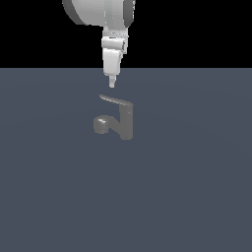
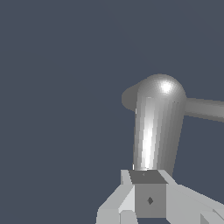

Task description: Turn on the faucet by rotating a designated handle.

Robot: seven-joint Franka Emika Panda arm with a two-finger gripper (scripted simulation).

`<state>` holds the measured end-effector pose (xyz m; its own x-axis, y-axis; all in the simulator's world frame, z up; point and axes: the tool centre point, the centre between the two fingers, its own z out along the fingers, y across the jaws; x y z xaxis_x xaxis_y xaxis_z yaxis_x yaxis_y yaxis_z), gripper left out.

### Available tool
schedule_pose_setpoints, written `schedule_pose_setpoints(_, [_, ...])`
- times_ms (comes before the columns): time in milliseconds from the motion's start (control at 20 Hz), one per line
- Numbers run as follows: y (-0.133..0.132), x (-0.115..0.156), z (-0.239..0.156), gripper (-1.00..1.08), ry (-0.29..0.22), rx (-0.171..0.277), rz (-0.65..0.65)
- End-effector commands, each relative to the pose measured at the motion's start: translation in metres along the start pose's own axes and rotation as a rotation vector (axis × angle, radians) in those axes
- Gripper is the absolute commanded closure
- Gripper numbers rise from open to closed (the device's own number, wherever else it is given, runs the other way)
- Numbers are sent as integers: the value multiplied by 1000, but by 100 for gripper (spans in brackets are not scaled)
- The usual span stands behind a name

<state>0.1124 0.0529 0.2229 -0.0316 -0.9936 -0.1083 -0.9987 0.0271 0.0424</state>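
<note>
Fingers pressed together, empty, hovering just above the handle; faucet untouched

1. The desk is a flat, plain slate-blue surface; in the exterior view it fills everything below a straight far edge, with black beyond it.
2. It shows no markings, seams or texture in either view.
3. 1 thing stands directly on it: the faucet, a small dull-grey metal tap, near the middle of the exterior view and closer to the far edge than to the near one.
4. The faucet's upright cylindrical body meets the desk at its base; its rounded spout head lies toward the exterior view's left.
5. The wrist view shows the same slate-blue desk around the faucet.
</note>
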Motion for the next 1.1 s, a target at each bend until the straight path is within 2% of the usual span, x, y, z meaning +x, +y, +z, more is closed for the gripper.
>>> schedule_pose_setpoints(0, [-10, -3, 14, 108, 28, 11, 53])
schedule_pose_setpoints(500, [-31, -11, 46, 108, 96, 47, 165])
schedule_pose_setpoints(1050, [-29, -14, 50, 108, 104, 51, 177])
